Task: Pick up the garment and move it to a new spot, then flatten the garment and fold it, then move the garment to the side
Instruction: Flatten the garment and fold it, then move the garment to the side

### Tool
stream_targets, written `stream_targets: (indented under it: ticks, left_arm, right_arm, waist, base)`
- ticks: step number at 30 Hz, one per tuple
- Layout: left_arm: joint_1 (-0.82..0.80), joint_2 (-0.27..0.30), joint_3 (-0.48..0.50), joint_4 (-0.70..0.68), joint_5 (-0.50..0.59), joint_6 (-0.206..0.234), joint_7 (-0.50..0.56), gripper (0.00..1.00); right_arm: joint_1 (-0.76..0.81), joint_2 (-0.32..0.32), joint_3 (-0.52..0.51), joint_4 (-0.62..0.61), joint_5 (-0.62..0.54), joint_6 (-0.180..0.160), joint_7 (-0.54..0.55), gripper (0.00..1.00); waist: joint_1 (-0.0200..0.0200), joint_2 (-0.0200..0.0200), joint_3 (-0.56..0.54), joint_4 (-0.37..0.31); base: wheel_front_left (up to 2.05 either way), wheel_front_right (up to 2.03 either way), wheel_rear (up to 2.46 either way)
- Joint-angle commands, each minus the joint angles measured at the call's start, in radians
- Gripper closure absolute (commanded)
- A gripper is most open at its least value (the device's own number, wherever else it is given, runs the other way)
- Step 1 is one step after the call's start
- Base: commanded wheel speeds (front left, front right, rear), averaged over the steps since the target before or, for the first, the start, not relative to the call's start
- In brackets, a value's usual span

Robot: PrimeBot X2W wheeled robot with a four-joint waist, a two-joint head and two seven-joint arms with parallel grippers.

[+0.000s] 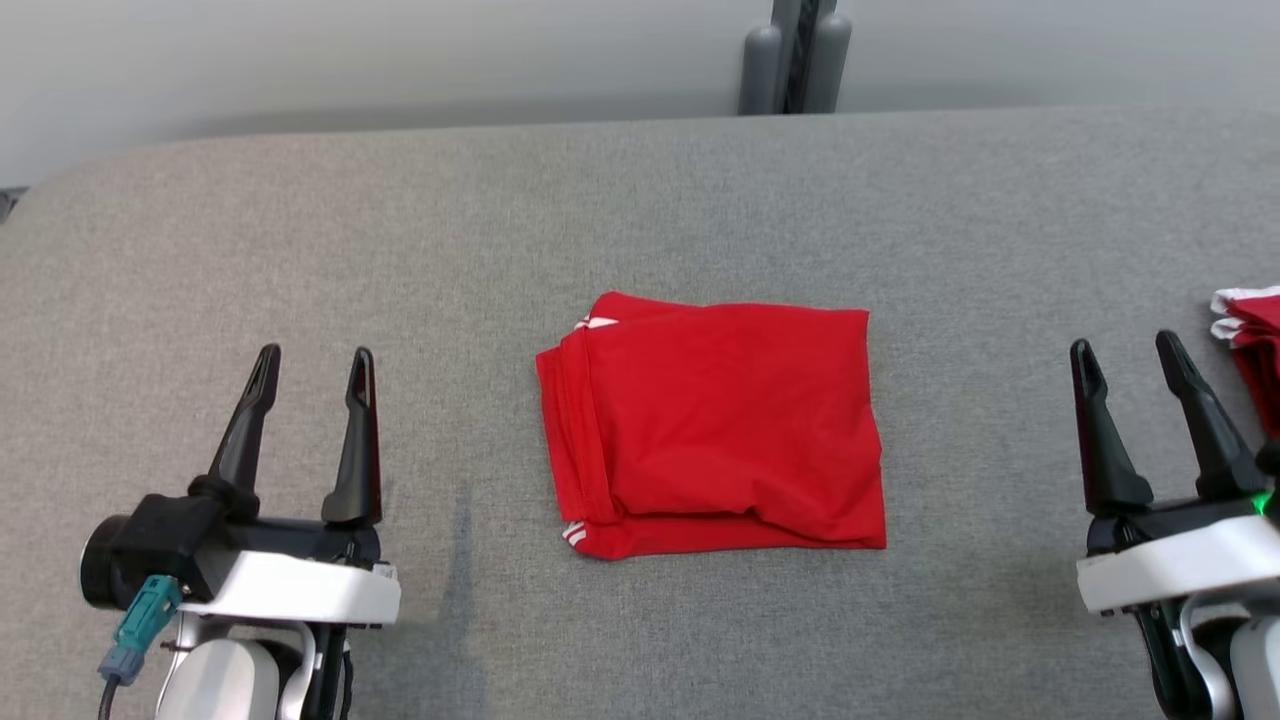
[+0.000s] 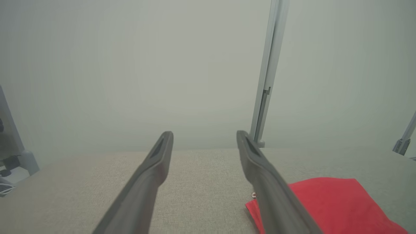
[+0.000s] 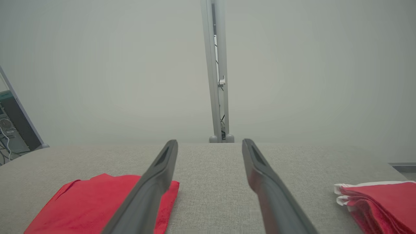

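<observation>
Left gripper (image 1: 316,352) hangs low over the grey padded table (image 1: 640,200), its two dark fingers spread apart with nothing between them. Well off to its right, and about as far to the left of the other gripper, the folded red garment (image 1: 715,420) lies flat, touched by neither. Right gripper (image 1: 1124,341) also stands parted and empty; just beside its right finger sits a stack of red cloths (image 1: 1250,330) with white edges

The red garment (image 1: 712,425) lies folded — a flat rectangle, white trim peeping out at its left corners.
</observation>
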Motion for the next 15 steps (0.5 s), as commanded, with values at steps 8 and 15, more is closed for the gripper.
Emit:
stream_targets:
  ticks: [8, 15]
  left_arm:
    - [0.067, 0.029, -0.008, 0.009, 0.033, 0.031, 0.030, 0.00]
    - [0.123, 0.043, -0.022, -0.001, 0.044, 0.043, 0.065, 0.00]
  right_arm:
    - [0.095, 0.018, -0.029, -0.019, -0.034, 0.000, 0.033, 0.00]
    - [0.172, 0.037, -0.062, -0.056, -0.052, 0.000, 0.068, 0.00]
  waist:
    - [0.0000, 0.0000, -0.099, -0.003]
    - [0.0000, 0.0000, -0.151, -0.004]
  base:
    - [0.00, 0.00, 0.00]
    - [0.00, 0.00, 0.00]
